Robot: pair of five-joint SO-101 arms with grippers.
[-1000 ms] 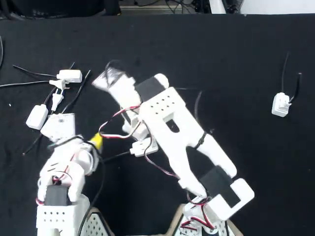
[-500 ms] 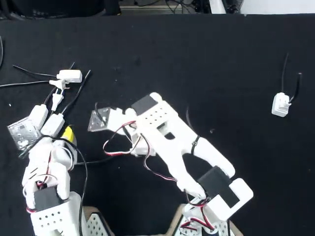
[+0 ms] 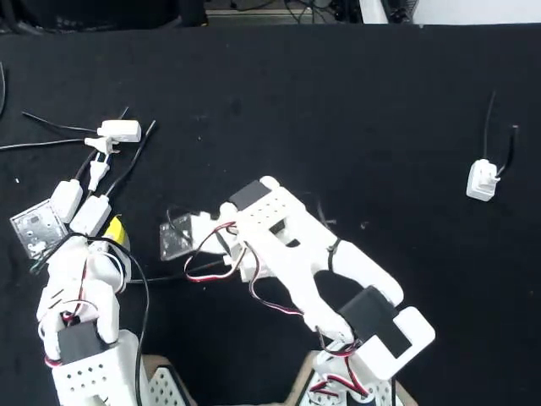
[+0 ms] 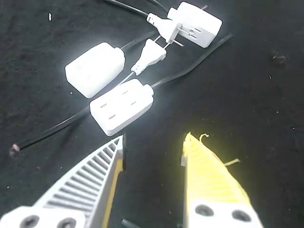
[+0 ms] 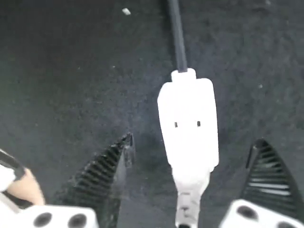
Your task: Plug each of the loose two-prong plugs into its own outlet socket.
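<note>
Two claws, both open | left claw (image 4: 153,137) has swung to the sockets (image 4: 121,107) and loose plug (image 3: 98,173) at frame's left | right claw (image 5: 194,140) has dropped astride a white socket (image 5: 187,118) | grasp likely next.

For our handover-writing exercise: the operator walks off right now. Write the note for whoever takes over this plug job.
Left hand: open, empty, just short of the near socket block.
Right hand: open, straddling a cabled socket block, not gripping.
A loose plug and a second plug lie by the far socket, prongs showing.
Done: one plug seen seated, in the socket between the right fingers. The lone socket at the right of the table is too small to judge.
Left: grasp each loose plug, seat it in its own socket.
</note>
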